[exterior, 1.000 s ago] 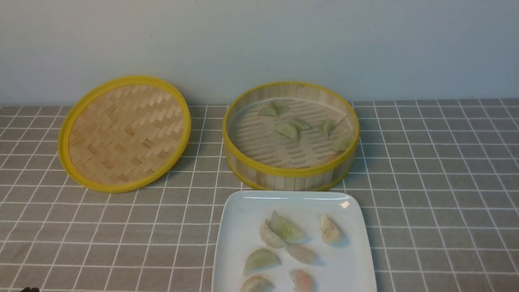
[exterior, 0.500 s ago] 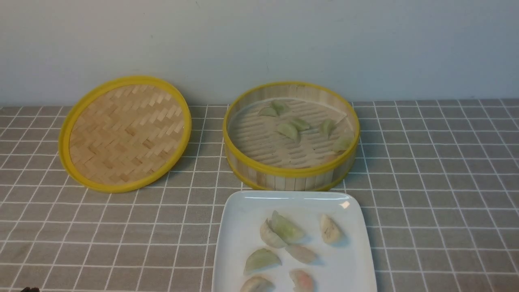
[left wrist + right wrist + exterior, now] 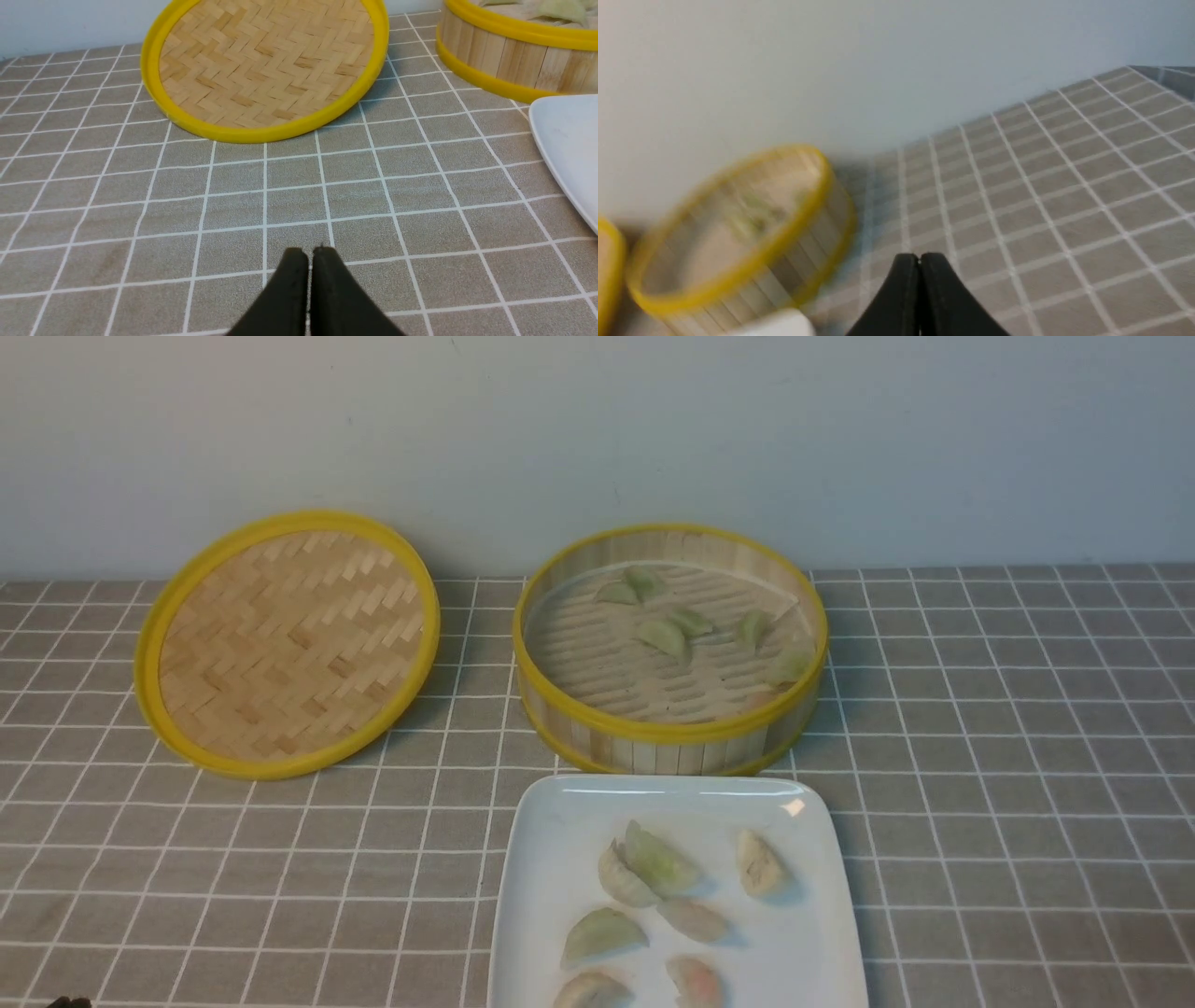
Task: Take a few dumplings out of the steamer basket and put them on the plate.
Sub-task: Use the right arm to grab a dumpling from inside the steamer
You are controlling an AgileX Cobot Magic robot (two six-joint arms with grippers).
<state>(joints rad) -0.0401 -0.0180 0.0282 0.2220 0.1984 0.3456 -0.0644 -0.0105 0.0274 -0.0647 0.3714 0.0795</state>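
Bamboo basket (image 3: 667, 733) holds several dumplings (image 3: 665, 637); more lie on plate (image 3: 532, 859) just beside, my side. Left gripper (image 3: 308, 253) and right gripper (image 3: 919, 255) both clenched, empty. My worry: soft dumpling near basket wall squashes or slips from pinch; jaws could snag rim going in.

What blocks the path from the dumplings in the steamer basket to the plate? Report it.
Only the near wall of the steamer basket, which the dumplings must clear; the plate sits just in front. The lid lies off to the left.
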